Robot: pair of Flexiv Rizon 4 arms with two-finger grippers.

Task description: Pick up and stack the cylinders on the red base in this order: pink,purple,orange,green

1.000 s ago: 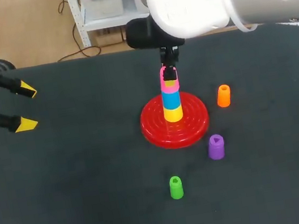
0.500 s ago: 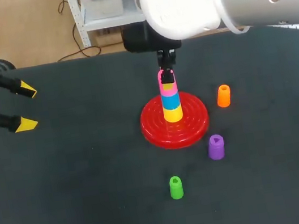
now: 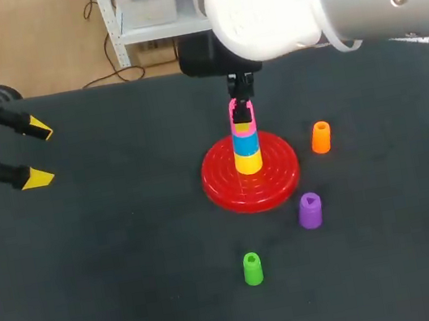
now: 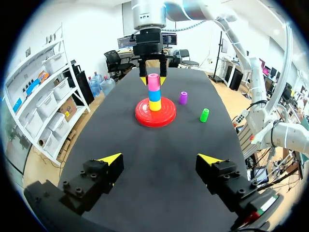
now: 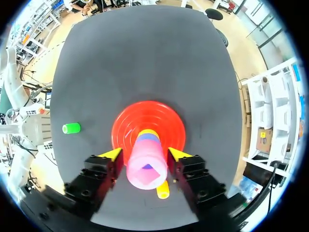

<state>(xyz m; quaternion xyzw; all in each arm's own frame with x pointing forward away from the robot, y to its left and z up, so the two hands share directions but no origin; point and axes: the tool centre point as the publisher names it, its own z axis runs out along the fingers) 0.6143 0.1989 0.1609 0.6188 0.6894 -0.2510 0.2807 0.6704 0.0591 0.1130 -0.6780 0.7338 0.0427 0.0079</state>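
Quick look at the table [image 3: 100, 311]: 6 cylinders in all, 1 red base, 2 grippers. 3 cylinders stand loose and 3 are stacked.

Closest to the near edge, approx mid-width, is the green cylinder [image 3: 252, 269], upright and on its own. A bit farther in, toward the right edge, is the purple cylinder [image 3: 309, 210], also upright, near the base's rim but not touching it.

Next is the red base [image 3: 223, 188], 1 round ridged disc about mid-table. On its centre is a straight column of 3: yellow cylinder [image 3: 249, 164] at the bottom, blue cylinder [image 3: 246, 146] on it, pink cylinder [image 3: 243, 129] on top, resting on the blue as far as I can see. Slightly farther & to the right of the base, w/ a gap, is the orange cylinder [image 3: 320, 137], upright.

The right gripper [image 5: 145, 154] hangs straight over the stack, its arm coming in from the far right. Its fingers are narrow, 1 on each side of the pink cylinder and opening, so it's releasing that one. Blue & yellow sit below the tips.

The left gripper [image 3: 39, 154] is at the left edge, toward the far left corner, well apart from all 6 cylinders. Its fingers are spread wide and it faces the stack across the table.
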